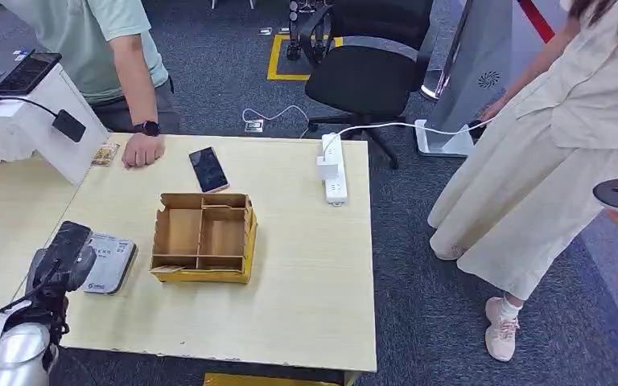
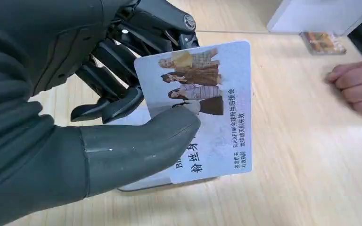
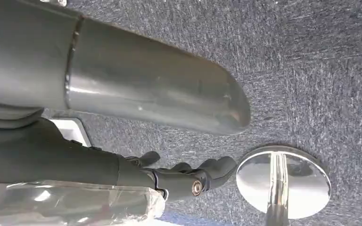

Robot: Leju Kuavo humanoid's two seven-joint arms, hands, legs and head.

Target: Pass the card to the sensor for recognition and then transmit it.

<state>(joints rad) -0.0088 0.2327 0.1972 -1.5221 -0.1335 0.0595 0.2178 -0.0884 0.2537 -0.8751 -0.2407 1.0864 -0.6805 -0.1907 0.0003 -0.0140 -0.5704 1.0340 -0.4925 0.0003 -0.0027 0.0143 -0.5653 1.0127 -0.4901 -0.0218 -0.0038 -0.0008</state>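
My left hand (image 1: 63,259) hangs over the near left part of the table and pinches a white photo card (image 2: 207,108) between thumb and fingers. The card carries a picture of people and printed text. It sits just above the grey card sensor (image 1: 113,262), and the sensor's edge (image 2: 141,186) peeks out below the card; I cannot tell whether they touch. My right hand (image 3: 99,155) hangs beside the body over the grey carpet, thumb and fingers apart with nothing in them.
A cardboard box with compartments (image 1: 203,237) stands right of the sensor. Behind it lie a phone (image 1: 208,169), a power strip (image 1: 334,169) and a small card (image 1: 105,154). A person's hand (image 1: 143,149) rests on the table. A second person stands at the right.
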